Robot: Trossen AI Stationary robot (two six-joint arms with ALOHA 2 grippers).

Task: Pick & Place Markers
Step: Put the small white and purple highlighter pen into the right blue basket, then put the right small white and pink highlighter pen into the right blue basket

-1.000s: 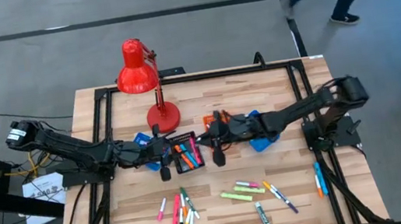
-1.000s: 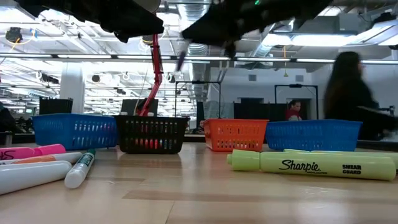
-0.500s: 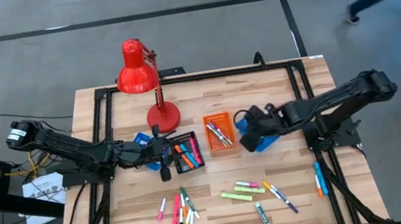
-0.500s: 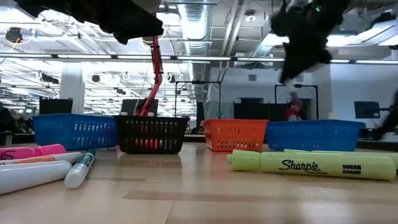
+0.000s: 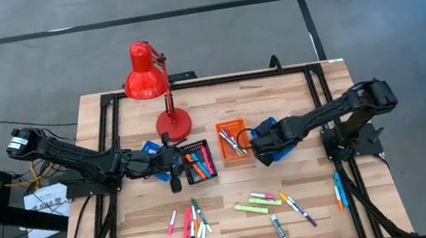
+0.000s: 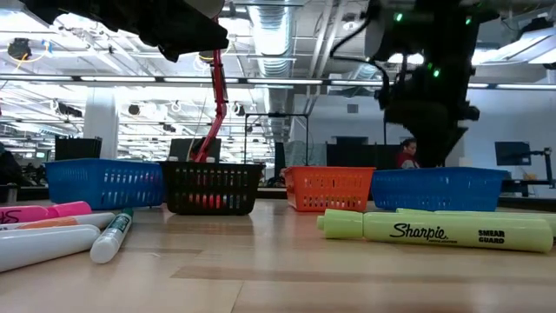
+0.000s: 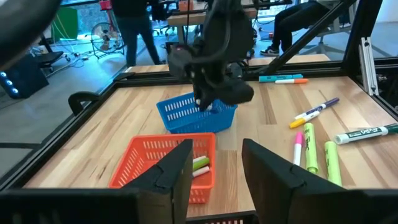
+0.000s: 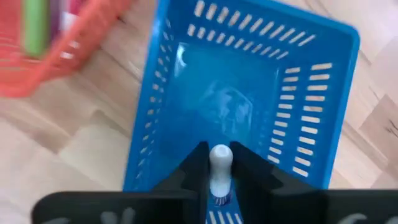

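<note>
Loose markers lie on the near part of the wooden table, with two more by the right rail. My right gripper points down over the right blue tray, shut on a marker with a white tip. The orange tray holds a few markers. The black tray holds several. My left gripper hovers open by the black tray, level, nothing between its fingers. My right gripper pinches the marker between its two fingers, which come from above and point steeply down. The marker lies across the fingers, its white tip sticking out toward the wrist camera. It hangs clear of the tray.
A red desk lamp stands at the far left of the table, its base beside a second blue tray. Black frame rails run along the table's edges. Bare wood lies between the trays and the loose markers.
My right gripper has drawn back from above the orange and black trays toward the table's right, tipped from level to pointing steeply down, rolled, and sunk over the right blue tray, carrying the marker.
</note>
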